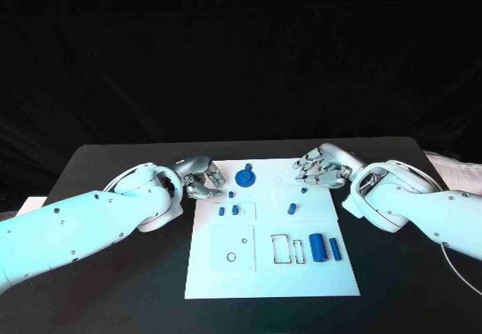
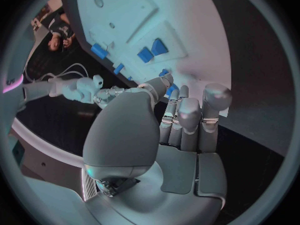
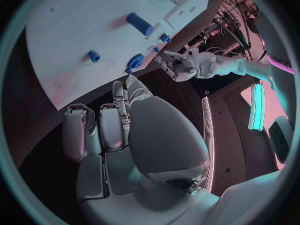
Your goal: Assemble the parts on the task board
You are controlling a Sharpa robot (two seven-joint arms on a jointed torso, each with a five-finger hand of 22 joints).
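Observation:
The white task board (image 1: pixel 271 278) lies mid-table. On it are a blue gear (image 1: pixel 246 178) near the far edge, small blue pegs (image 1: pixel 228 209) left of centre, a short blue piece (image 1: pixel 291 207) and two blue cylinders (image 1: pixel 323 248) at the right. My left hand (image 1: pixel 201 178) hovers over the board's far left edge, fingers curled in with nothing in them. My right hand (image 1: pixel 322 167) hovers at the far right corner, curled the same way. The left wrist view shows my left hand (image 2: pixel 178 120), the pegs (image 2: pixel 153 51) and the board (image 2: pixel 156 15). In the right wrist view are my right hand (image 3: pixel 119 130) and the gear (image 3: pixel 134 61).
The board carries rectangular cut-outs (image 1: pixel 286 249) and a panel with small holes (image 1: pixel 233 249) on its near half. Black table (image 1: pixel 111 160) surrounds the board on all sides. A pale object (image 1: pixel 457 167) lies at the table's right edge.

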